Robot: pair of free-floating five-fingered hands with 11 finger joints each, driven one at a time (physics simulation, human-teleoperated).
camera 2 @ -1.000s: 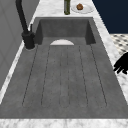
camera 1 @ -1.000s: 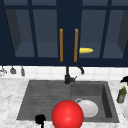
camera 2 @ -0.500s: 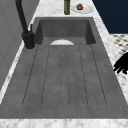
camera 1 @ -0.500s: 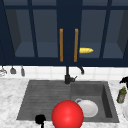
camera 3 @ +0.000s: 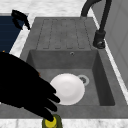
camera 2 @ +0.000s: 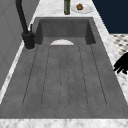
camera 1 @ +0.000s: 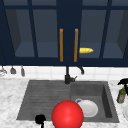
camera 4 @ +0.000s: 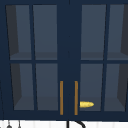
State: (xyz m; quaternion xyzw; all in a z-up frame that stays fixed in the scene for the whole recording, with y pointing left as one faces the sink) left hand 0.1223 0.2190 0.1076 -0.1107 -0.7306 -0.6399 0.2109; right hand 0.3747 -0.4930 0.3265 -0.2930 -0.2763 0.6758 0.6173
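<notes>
Grey sink (camera 1: pixel 37 100) holds a white plate (camera 1: pixel 88 108); right hand (camera 3: pixel 22 85), fingers spread, reaches onto the green bottle (camera 1: pixel 121 95).

Plate (camera 1: pixel 88 108) in basin (camera 1: pixel 106 100) (right of faucet (camera 1: pixel 67 78)).

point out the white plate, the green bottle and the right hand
round white plate (camera 3: pixel 67 88), right side view, its middle
green bottle with black sprayer (camera 1: pixel 121 95), front view, its body
black right hand (camera 3: pixel 17 87), right side view, its palm
</notes>
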